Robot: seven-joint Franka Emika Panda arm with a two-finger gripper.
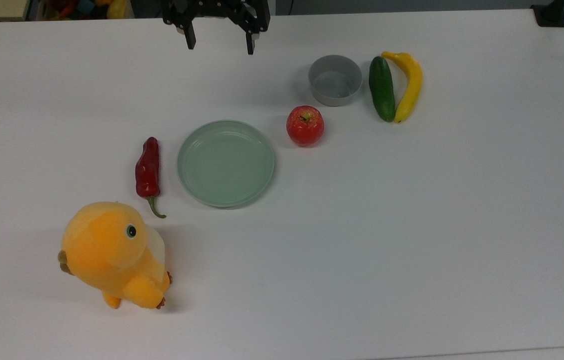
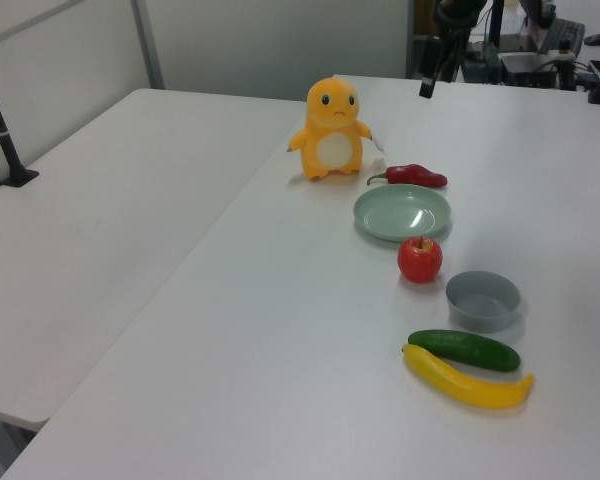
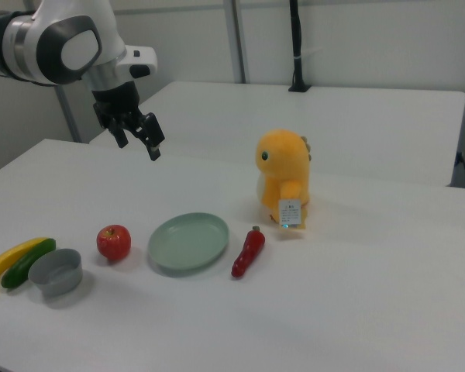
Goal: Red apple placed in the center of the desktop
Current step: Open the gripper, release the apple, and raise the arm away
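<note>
**Apple at rest on the desktop, gripper raised and empty**

As seen from the top view's left to its right, an orange plush toy (image 1: 114, 255) is found near the front edge of the desktop (image 1: 412, 225), followed by a dark-red chili pepper (image 1: 147, 167) lying lengthwise, with its green stem towards the toy. Just beside the pepper, a round pale-green plate (image 1: 225, 162) is set flat and holds nothing. The red apple (image 1: 305, 125) is placed upright just to the right of the plate, apart from its rim, with the stem end facing up. A grey bowl (image 1: 335, 80) is positioned near the apple, further back. Beyond it, a green cucumber (image 1: 381, 88) and a yellow banana (image 1: 408, 85) are laid side by side, touching. The gripper (image 1: 217, 41) is held in the air over the back edge of the desktop, well apart from the apple, with its two fingers spread and nothing between them.
</note>
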